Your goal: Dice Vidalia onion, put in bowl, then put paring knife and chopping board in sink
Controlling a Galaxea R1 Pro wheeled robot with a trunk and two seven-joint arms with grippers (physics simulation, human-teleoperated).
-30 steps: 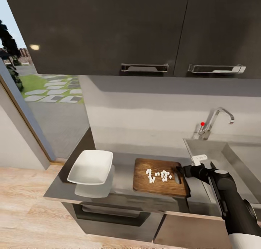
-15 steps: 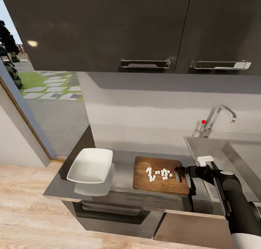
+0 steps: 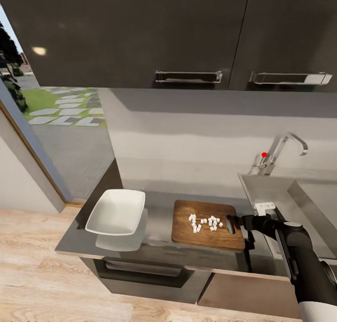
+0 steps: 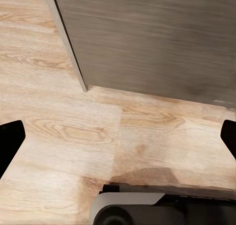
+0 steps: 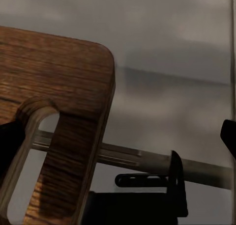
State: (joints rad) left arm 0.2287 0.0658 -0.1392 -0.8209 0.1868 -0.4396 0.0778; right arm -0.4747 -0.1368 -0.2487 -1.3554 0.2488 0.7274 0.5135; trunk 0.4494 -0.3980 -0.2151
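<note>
- A kitchen corner: grey surface [image 3: 159, 219] beneath dark wall cabinets [image 3: 140, 31], an open doorway to a garden on the left, wooden floor [image 4: 64, 131] below.
- The right tool [image 3: 236, 221] sits at the slot-handle end of the chopping board [image 3: 185, 230]; in the right wrist view its fingers stand wide apart, one tip by the slot [image 5: 34, 151], pinching nothing.
- The left tool [image 4: 118, 141] hangs over the floor, fingers spread, empty.
- Diced onion [image 3: 205, 223] lies in a loose cluster mid-board, not yet in the bowl [image 3: 117, 212], which sits near the board's other end.
- The sink [image 3: 285, 195] lies just beside the right arm.
- I cannot make out the paring knife.
- Judgement: the step looks like gripping the board to tip the dice into the bowl. Clamp firmly through the slot, lift level, tilt slowly over the bowl so pieces do not scatter.
</note>
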